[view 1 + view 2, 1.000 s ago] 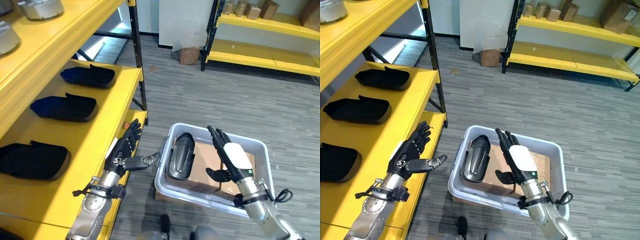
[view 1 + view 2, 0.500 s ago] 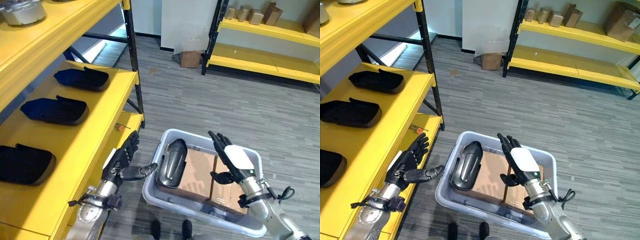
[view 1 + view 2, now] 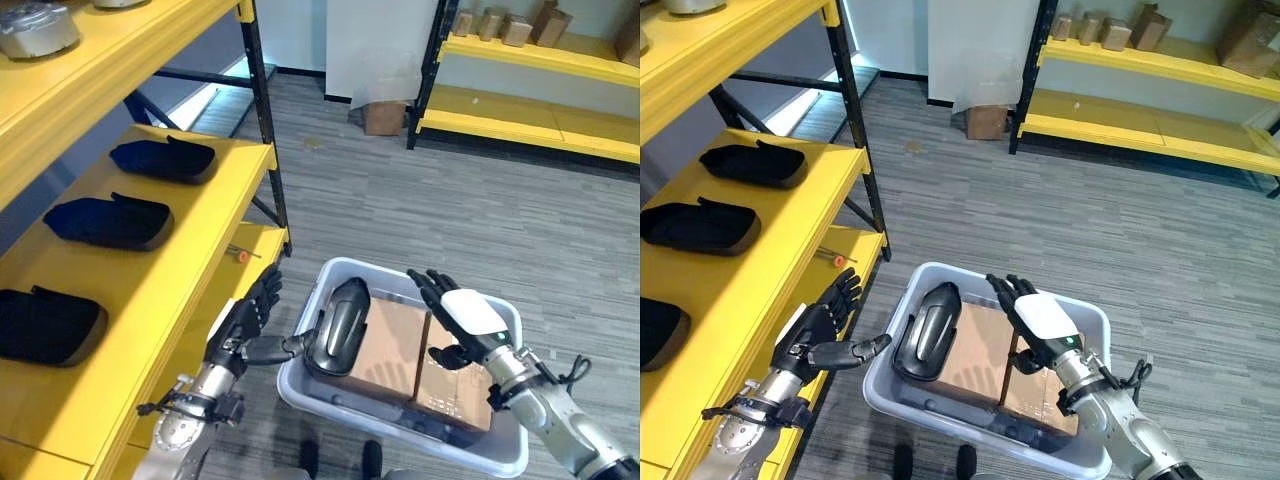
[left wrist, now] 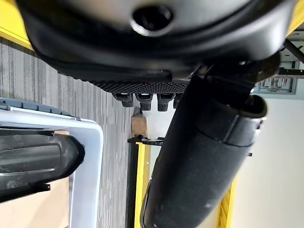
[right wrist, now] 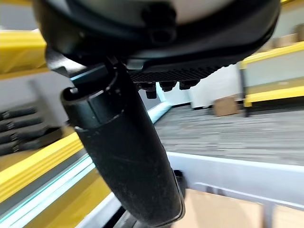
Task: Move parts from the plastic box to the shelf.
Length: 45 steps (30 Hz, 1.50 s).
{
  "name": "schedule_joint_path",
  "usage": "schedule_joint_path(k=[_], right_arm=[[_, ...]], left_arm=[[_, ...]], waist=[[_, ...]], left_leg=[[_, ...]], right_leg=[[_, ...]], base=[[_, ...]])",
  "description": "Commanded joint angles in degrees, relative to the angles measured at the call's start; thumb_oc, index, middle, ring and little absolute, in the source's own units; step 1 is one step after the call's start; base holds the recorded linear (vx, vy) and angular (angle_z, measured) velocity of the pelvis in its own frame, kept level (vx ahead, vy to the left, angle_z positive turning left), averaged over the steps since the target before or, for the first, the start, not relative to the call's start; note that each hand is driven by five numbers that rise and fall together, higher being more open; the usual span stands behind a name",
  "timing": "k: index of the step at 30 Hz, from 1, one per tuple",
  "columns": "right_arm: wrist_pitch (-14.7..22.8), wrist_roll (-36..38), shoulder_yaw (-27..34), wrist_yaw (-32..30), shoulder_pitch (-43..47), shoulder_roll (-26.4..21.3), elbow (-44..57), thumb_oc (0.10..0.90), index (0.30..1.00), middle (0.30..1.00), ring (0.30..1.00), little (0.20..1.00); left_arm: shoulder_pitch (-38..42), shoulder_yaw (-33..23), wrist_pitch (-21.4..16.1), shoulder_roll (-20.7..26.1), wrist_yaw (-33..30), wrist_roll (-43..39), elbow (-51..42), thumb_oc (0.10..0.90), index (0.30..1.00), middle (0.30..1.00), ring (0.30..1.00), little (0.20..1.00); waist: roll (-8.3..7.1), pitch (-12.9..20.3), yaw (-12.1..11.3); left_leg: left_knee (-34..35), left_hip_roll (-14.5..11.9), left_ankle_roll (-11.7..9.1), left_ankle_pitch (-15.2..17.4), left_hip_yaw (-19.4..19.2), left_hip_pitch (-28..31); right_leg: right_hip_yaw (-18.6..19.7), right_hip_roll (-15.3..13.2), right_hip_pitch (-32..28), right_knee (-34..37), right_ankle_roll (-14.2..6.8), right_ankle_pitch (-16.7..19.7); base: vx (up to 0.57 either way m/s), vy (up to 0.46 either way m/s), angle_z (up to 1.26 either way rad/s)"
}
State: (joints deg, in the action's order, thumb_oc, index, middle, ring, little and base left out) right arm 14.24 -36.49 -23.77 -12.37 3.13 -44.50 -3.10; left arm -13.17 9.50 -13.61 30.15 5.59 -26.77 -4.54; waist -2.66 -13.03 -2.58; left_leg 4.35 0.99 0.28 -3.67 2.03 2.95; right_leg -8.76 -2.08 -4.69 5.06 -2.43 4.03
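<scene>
A grey plastic box [image 3: 500,462] sits on the floor before me, lined with brown cardboard [image 3: 388,340]. One black moulded part [image 3: 340,325] leans against its left wall, also seen in the left wrist view as the part [image 4: 33,159]. My left hand [image 3: 245,325] hovers open just left of the box, thumb pointing at the part without touching it. My right hand [image 3: 455,322] is open above the box's right half, holding nothing. Three black parts [image 3: 163,158] [image 3: 108,221] [image 3: 45,325] lie on the yellow shelf [image 3: 190,270] to the left.
The shelf's black upright [image 3: 265,120] stands close to the box's far left corner. A higher yellow shelf carries a grey metal part [image 3: 35,28]. A second yellow rack [image 3: 520,110] with small cardboard boxes lines the back wall, and a brown carton [image 3: 383,115] stands on the floor there.
The camera has shifted, so the whole scene sits differently. My right hand has lowered and moved right over the box. My left hand stays open beside the box.
</scene>
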Motion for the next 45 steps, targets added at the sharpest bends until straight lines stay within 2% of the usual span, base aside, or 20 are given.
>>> schedule_joint_path(k=[1,4,7,11,15,19,22,27,28,32,37,42,45], right_arm=[[3.23,-3.54,-1.79,-3.23,9.24,-2.9,0.25,0.9,1.0,1.0,1.0,1.0],[2.58,-4.64,-3.96,-4.18,12.57,-3.33,-2.32,0.9,1.0,1.0,1.0,1.0],[1.21,-6.46,-8.05,-5.93,19.4,-3.43,-7.72,0.9,1.0,1.0,1.0,1.0],[-0.18,-8.29,-10.28,-7.36,23.61,-2.89,-12.42,0.9,1.0,1.0,1.0,1.0],[-3.02,-10.86,-13.31,-8.89,29.36,-2.76,-19.03,0.9,1.0,1.0,1.0,1.0],[-4.93,-11.0,-14.7,-9.38,31.6,-3.27,-22.51,0.9,1.0,1.0,1.0,1.0],[-8.3,-12.67,-15.8,-12.19,34.87,-3.57,-27.66,0.9,1.0,1.0,1.0,1.0],[-10.16,-15.15,-16.38,-14.77,36.5,-3.66,-29.89,0.9,1.0,1.0,1.0,1.0],[-11.8,-16.53,-16.25,-17.41,37.7,-3.87,-31.1,0.9,1.0,1.0,1.0,1.0],[-16.45,-18.24,-15.59,-20.29,39.4,-3.76,-32.38,0.9,1.0,1.0,1.0,1.0],[-19.13,-18.23,-14.46,-24.91,40.33,-3.46,-34.73,0.9,1.0,1.0,1.0,1.0],[-19.03,-18.42,-12.85,-28.57,40.38,-3.66,-35.4,0.9,1.0,1.0,1.0,1.0],[-18.18,-19.61,-12.39,-28.13,40.52,-3.4,-33.95,0.9,1.0,1.0,1.0,1.0]], left_arm=[[5.36,-0.43,-5.56,1.23,1.35,-2.13,-4.77,0.9,1.0,1.0,1.0,1.0],[6.61,0.09,-6.27,1.92,1.39,-2.45,-4.33,0.9,1.0,1.0,1.0,1.0],[9.42,0.85,-7.38,2.95,1.7,-2.86,-3.63,0.9,1.0,1.0,1.0,1.0],[10.97,1.38,-7.53,3.47,2.08,-3.4,-3.64,0.9,1.0,1.0,1.0,1.0],[13.08,2.14,-7.93,4.05,2.81,-3.59,-2.78,0.9,1.0,1.0,1.0,1.0],[13.63,2.08,-7.52,4.18,3.7,-3.65,-2.72,0.9,1.0,1.0,1.0,1.0],[14.42,2.6,-7.51,4.75,4.38,-3.35,-2.57,0.9,1.0,1.0,1.0,1.0],[14.75,2.94,-7.73,4.82,4.34,-3.13,-2.39,0.9,1.0,1.0,1.0,1.0],[14.89,3.1,-8.21,5.01,4.21,-2.35,-2.41,0.9,1.0,1.0,1.0,1.0],[14.85,2.7,-8.84,5.12,3.28,-3.23,-2.2,0.9,1.0,1.0,1.0,1.0],[14.76,2.17,-8.56,4.77,4.36,-3.34,-2.44,0.9,1.0,1.0,1.0,1.0],[14.4,2.05,-8.99,4.64,3.08,-2.64,-2.7,0.9,1.0,1.0,1.0,1.0],[14.61,1.51,-8.49,4.22,3.1,-2.8,-2.64,0.9,1.0,1.0,1.0,1.0]], waist=[[-0.68,0.08,-2.07],[-0.63,-1.29,-2.85],[-0.24,-4.44,-3.99],[0.36,-6.78,-4.64],[1.41,-9.79,-5.51],[1.85,-11.39,-6.09],[2.48,-13.31,-6.89],[3.07,-14.24,-7.18],[3.47,-14.87,-7.51],[4.15,-15.95,-7.93],[4.92,-16.77,-8.26],[5.71,-16.77,-8.27],[6.06,-16.77,-8.1]], left_leg=[[-1.92,-5.07,-2.68,1.72,-1.66,-4.79],[-2.71,-5.01,-2.87,1.3,-0.99,-6.6],[-3.68,-5.0,-3.18,0.36,0.22,-9.42],[-4.51,-5.01,-3.38,-0.25,1.11,-11.39],[-4.93,-4.99,-3.8,-1.19,1.93,-13.75],[-4.73,-4.94,-4.05,-1.74,2.26,-14.69],[-4.46,-4.82,-4.16,-2.21,2.61,-15.98],[-4.98,-4.8,-4.16,-2.36,2.93,-17.26],[-5.19,-4.76,-4.14,-2.49,3.09,-17.95],[-5.55,-4.55,-4.15,-2.72,3.5,-19.62],[-5.71,-4.51,-4.11,-3.0,3.79,-20.89],[-5.76,-4.42,-4.02,-3.1,3.71,-22.07],[-6.04,-4.43,-3.98,-3.11,3.52,-22.87]], right_leg=[[-1.53,-1.37,-0.14,-7.0,-1.08,-8.46],[-1.66,-0.98,1.08,-7.76,-0.67,-8.72],[-2.08,-0.25,3.31,-9.74,0.06,-9.55],[-2.4,0.29,5.06,-11.91,0.69,-10.52],[-2.9,1.06,7.52,-14.57,1.52,-11.91],[-3.14,1.51,8.56,-15.63,1.88,-12.5],[-3.53,2.11,10.31,-17.26,2.39,-13.28],[-3.64,2.31,11.97,-19.19,2.73,-13.95],[-3.74,2.44,12.81,-20.04,2.9,-14.19],[-3.87,2.59,14.87,-22.04,3.15,-14.9],[-4.17,2.7,16.5,-23.56,3.28,-15.34],[-4.47,2.58,17.89,-24.58,3.41,-15.77],[-4.56,2.47,19.03,-25.5,3.47,-16.04]], base=[[-0.07,-0.091,0.11],[-0.09,-0.095,0.23],[-0.14,-0.141,0.13],[-0.08,-0.084,0.12],[-0.1,-0.094,0.08],[-0.05,-0.071,0.03],[-0.06,-0.079,0.04],[-0.03,-0.024,0.01],[-0.05,-0.036,0.0],[-0.04,-0.027,0.03],[-0.01,-0.012,0.04],[0.0,-0.004,0.05],[0.0,0.0,0.0]])
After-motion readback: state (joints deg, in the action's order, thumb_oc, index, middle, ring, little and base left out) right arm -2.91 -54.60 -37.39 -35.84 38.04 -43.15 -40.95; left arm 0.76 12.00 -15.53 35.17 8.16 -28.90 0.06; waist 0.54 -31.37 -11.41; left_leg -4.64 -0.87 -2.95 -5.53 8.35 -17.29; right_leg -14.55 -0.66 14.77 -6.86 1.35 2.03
